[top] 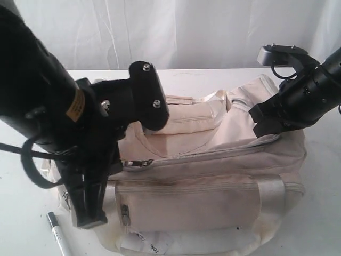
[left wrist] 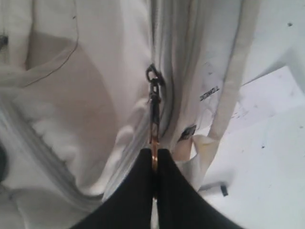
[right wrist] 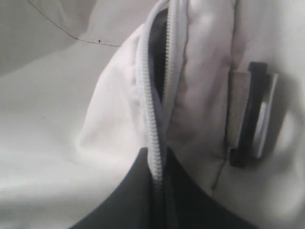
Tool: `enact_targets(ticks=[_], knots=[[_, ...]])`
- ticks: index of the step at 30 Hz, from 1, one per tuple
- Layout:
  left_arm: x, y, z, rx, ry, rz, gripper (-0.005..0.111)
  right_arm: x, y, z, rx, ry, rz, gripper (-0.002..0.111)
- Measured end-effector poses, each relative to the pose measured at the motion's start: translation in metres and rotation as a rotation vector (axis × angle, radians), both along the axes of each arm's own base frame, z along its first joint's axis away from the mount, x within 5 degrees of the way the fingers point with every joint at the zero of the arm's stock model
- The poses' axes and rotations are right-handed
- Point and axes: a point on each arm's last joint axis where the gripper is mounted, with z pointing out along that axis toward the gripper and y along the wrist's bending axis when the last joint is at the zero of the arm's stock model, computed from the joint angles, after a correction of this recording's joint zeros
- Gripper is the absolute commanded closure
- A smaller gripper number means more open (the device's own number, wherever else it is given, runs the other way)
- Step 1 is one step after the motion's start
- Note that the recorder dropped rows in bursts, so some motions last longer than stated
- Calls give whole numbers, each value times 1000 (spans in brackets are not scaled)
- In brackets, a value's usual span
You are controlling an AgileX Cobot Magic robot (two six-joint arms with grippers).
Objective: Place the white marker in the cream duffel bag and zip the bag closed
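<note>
The cream duffel bag (top: 213,176) lies in the middle of the table. The white marker (top: 58,237) lies on the table by the bag's near left corner, outside the bag, dark cap pointing away. My left gripper (left wrist: 153,153) is shut on the metal zipper pull (left wrist: 153,109) at the bag's left end (top: 137,163). My right gripper (right wrist: 159,156) is shut on the zipper edge (right wrist: 151,105) at the bag's right end (top: 265,127). There the zipper gapes and shows dark lining (right wrist: 159,52).
A white label (top: 152,246) pokes out under the bag's front. A black plastic loop (right wrist: 248,114) sits on the bag next to the right gripper. A white curtain (top: 186,32) hangs behind the white table (top: 325,202).
</note>
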Motion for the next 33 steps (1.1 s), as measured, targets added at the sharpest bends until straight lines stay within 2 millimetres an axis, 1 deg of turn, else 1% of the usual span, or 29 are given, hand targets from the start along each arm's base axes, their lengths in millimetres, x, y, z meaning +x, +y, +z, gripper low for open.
enact_targets(ticks=[3, 7, 8, 11, 12, 14, 18, 20, 26, 33], knots=[[-1, 16, 11, 43, -66, 72, 107, 0, 0, 0, -3, -5, -2, 108], [-2, 24, 19, 37, -95, 108, 107, 1, 0, 0, 5, -4, -5, 108], [0, 31, 21, 33, -96, 139, 107, 1, 1, 1, 11, -4, -7, 108], [4, 43, 20, 34, -97, 190, 107, 1, 1, 1, 15, -3, -8, 108], [6, 51, 17, 43, -91, 221, 107, 1, 1, 1, 15, -3, -8, 108], [6, 61, 10, 58, -80, 250, 107, 1, 1, 1, 15, -3, -8, 108], [2, 66, 2, 64, -82, 254, 107, 1, 1, 0, 10, -4, -7, 108], [3, 70, 1, 80, -99, 269, 107, 1, 1, 0, 10, -4, -7, 108], [10, 84, 6, 49, -136, 330, 107, 0, 1, 1, 19, 4, -16, 108], [11, 81, 6, -18, -116, 333, 107, 0, 0, 0, 4, 4, -11, 108]])
